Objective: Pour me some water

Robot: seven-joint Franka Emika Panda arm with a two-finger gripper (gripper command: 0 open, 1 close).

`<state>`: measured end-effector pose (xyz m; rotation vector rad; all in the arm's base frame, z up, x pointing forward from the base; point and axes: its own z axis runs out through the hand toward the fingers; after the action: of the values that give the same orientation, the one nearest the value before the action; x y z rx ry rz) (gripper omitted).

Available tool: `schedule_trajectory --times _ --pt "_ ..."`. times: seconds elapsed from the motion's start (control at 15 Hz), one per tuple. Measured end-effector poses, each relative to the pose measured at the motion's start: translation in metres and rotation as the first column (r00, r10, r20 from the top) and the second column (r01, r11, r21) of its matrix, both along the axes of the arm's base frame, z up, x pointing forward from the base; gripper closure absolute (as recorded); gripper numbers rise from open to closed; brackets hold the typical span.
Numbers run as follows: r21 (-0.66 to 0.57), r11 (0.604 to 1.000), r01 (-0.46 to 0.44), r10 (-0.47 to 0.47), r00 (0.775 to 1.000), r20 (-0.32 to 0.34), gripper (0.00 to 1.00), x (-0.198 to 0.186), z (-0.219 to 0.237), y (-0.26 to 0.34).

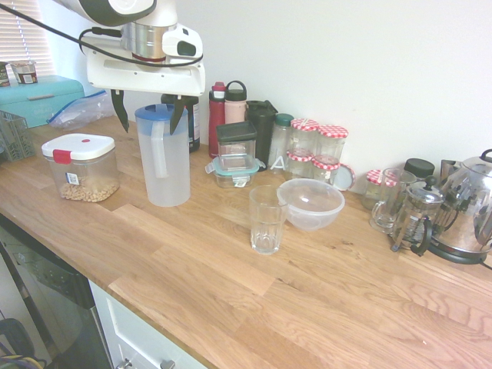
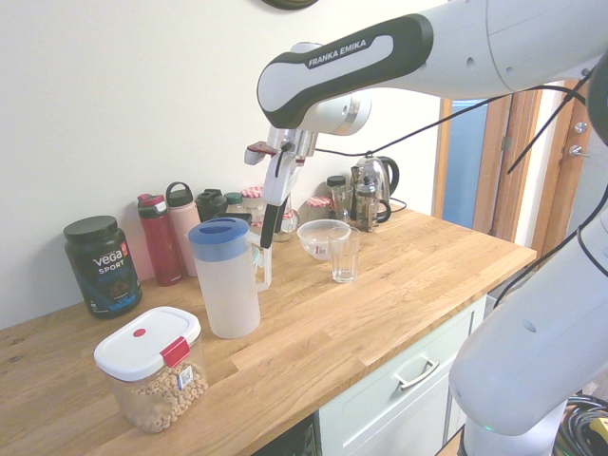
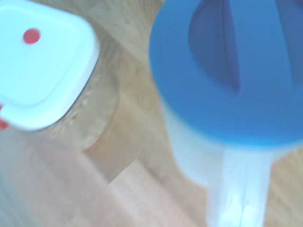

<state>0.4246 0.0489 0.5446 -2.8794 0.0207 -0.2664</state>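
Seen from the first exterior view, the tall clear glass cup (image 1: 266, 221) stands upright near the front of the brown wooden counter (image 1: 184, 280). The round clear plastic bowl (image 1: 310, 204) is just behind it. The tall cloudy plastic jug with a blue lid (image 1: 166, 165) stands upright, well apart from the cup. Its handle faces the near side. The robot's claw (image 1: 150, 131) is wide open by the jug's top, and it holds nothing. Beside the jug is a clear plastic box with a white lid (image 1: 80, 165) and little tan bits inside. Farther back stand a red bottle (image 1: 217, 119) and a pink bottle (image 1: 235, 108).
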Motion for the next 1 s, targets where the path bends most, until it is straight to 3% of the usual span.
schedule_trajectory --times 0.27,0.33,1.0 --pt "-0.008 1.0 0.0 0.0 1.0 -0.002 0.0 0.02 -0.014 0.004" --pt "-0.012 1.0 0.0 0.0 1.0 -0.005 1.0 0.025 -0.018 0.006" --pt "-0.034 0.999 -0.005 0.004 1.0 -0.02 1.0 0.04 -0.04 0.014"
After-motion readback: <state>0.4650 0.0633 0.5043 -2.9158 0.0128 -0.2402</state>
